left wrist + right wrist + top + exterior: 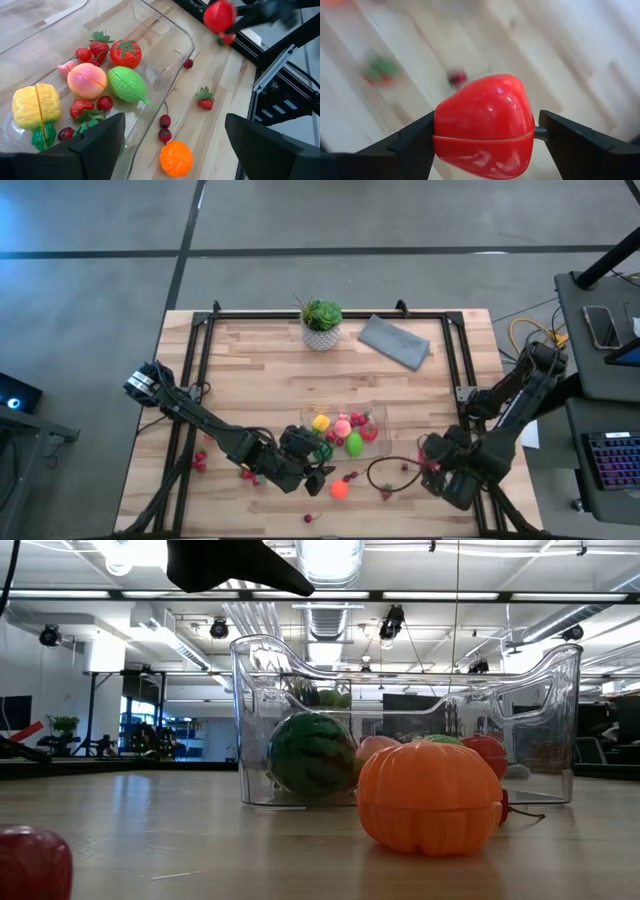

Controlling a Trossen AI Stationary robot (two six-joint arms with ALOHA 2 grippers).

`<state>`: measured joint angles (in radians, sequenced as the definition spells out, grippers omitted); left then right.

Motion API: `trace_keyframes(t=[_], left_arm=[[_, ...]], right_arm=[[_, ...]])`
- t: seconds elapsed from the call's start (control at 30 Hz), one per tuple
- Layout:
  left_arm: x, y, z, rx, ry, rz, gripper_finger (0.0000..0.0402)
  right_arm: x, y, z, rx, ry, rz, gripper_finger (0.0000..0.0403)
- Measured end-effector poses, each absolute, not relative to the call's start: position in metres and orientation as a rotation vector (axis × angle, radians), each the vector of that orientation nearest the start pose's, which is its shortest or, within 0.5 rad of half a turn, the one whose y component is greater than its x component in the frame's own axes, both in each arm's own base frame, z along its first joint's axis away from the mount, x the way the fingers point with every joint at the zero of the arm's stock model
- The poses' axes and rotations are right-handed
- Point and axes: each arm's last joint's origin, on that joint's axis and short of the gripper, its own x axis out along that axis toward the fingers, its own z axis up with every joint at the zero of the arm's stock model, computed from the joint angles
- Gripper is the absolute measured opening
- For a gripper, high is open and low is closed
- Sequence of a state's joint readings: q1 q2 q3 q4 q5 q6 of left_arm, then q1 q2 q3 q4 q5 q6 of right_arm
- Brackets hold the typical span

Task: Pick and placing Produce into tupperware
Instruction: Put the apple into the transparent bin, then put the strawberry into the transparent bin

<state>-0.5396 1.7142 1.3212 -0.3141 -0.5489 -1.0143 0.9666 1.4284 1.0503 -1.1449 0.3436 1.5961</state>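
Note:
The clear tupperware (372, 412) sits at the table's near middle. It holds a yellow piece (36, 105), a pink peach (86, 80), a green fruit (127, 84), a tomato (125, 53), strawberries, and a striped melon (311, 754). An orange pumpkin (176, 159), cherries (165, 128) and a strawberry (205, 98) lie loose on the wood beside it. My left gripper (318, 470) (174, 124) hovers open over the container's near rim, touching nothing. My right gripper (432, 465) (485, 125), right of the container, is shut on a red toy fruit (482, 125). My right gripper pinches the rounded red toy fruit between its two fingers, one finger (415, 142) on each side, at the level of the seam (485, 137) around its middle. The fruit is lifted clear, with the blurred table far below it.
A potted plant (321, 323) and a folded grey cloth (394, 341) sit near the far edge. More red pieces (200, 460) lie at the near left, and one (30, 862) is close to the low camera. A dark cable loop (385, 472) and black frame rails (195, 370) border the workspace.

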Motion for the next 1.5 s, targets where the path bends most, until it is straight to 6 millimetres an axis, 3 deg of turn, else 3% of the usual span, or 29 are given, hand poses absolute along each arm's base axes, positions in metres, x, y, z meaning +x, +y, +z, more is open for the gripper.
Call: trace_keyframes(t=[0.2,0.33,0.6,0.73,0.97,1.2,1.37,1.5], left_arm=[[0.331,-0.181,0.266,-0.616,0.531,0.306,0.0329],[0.331,-0.181,0.266,-0.618,0.531,0.306,0.0329],[0.321,-0.187,0.268,-0.66,0.541,0.332,0.0329],[0.315,-0.194,0.268,-0.684,0.539,0.339,0.0329],[0.31,-0.202,0.269,-0.71,0.488,0.372,0.0329],[0.31,-0.2,0.269,-0.708,0.474,0.385,0.0329],[0.31,-0.2,0.27,-0.711,0.479,0.379,0.0329],[0.31,-0.203,0.269,-0.74,0.545,0.314,0.0329]], right_arm=[[0.167,0.181,0.293,0.464,0.875,-0.493,0.0323],[0.194,0.164,0.309,0.42,0.841,-0.511,0.0323],[0.249,0.119,0.305,0.471,0.874,-0.404,0.0324],[0.265,0.099,0.296,0.542,0.875,-0.37,0.0324],[0.267,0.088,0.294,0.577,0.877,-0.42,0.0326],[0.274,0.085,0.273,0.572,0.961,-0.514,0.0349],[0.275,0.088,0.274,0.556,0.957,-0.502,0.0366],[0.268,0.085,0.286,0.55,0.921,-0.482,0.0368]])
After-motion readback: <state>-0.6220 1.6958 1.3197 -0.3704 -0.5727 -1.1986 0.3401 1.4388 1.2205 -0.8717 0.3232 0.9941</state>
